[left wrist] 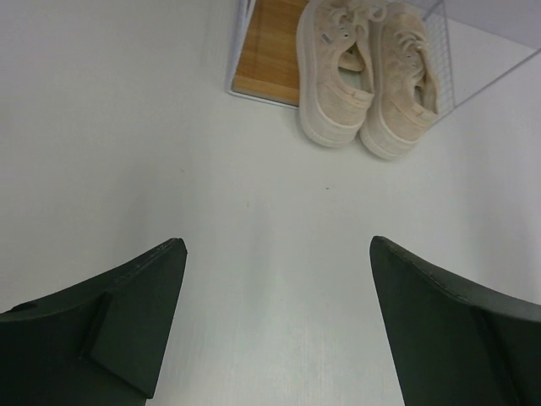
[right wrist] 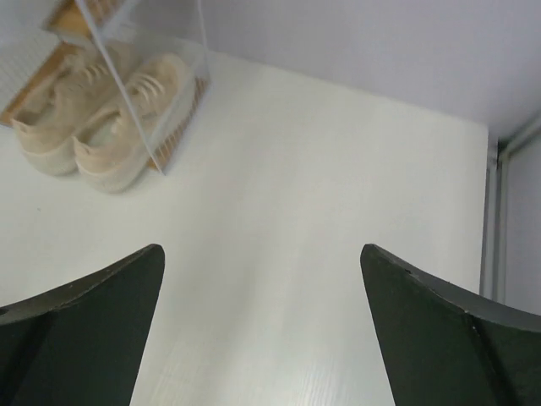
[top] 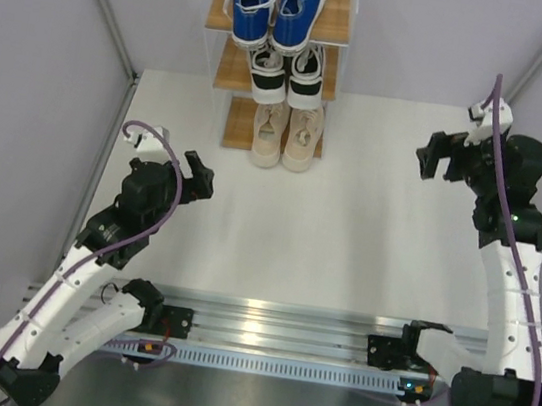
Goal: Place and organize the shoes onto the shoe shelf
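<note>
Smooth white table [top: 349,224], pale lilac walls [top: 425,43]. At the far edge, the stepped wooden shoe shelf [top: 225,65] carries blue canvas shoes [top: 275,7] on top, black-and-white shoes [top: 284,72] mid-tier and fuzzy beige shoes [top: 286,134] lowest. The left gripper [top: 201,177] and right gripper [top: 439,158] both hang spread wide, empty.

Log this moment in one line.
shoe shelf: loaded | top: blue pair | middle: black-and-white pair | bottom: beige pair | left gripper: open | right gripper: open

Pale lilac walls [top: 406,30] enclose a white table [top: 347,234], its metal rail [top: 275,317] gleaming.
</note>
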`<state>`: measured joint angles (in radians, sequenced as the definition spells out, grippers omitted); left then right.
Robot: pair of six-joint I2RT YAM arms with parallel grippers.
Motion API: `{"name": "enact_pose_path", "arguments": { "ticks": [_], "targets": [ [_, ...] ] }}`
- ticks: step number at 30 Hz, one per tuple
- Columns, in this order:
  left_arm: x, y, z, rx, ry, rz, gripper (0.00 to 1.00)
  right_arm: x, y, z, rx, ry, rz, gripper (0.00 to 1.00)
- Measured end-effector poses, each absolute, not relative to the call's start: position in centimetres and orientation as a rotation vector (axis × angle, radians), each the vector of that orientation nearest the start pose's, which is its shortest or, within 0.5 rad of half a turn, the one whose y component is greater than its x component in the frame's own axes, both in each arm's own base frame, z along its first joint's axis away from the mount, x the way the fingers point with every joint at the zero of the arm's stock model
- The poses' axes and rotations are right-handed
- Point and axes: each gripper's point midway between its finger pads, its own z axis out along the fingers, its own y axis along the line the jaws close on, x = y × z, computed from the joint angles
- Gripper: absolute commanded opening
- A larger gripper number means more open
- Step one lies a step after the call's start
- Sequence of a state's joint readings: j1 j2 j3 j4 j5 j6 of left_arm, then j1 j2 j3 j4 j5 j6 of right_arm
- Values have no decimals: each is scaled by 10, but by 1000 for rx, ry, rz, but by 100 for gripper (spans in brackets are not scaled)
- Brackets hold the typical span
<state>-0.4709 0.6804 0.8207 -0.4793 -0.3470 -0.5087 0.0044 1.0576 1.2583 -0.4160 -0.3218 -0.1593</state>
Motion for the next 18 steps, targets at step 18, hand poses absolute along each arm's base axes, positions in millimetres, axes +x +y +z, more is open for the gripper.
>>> {"name": "enact_pose_path", "arguments": {
  "ticks": [18],
  "targets": [
    [238, -48, 250, -346, 1899, -167, 98, 281, -72, 228, 335, 1986, -180, 99]
  ]
}}
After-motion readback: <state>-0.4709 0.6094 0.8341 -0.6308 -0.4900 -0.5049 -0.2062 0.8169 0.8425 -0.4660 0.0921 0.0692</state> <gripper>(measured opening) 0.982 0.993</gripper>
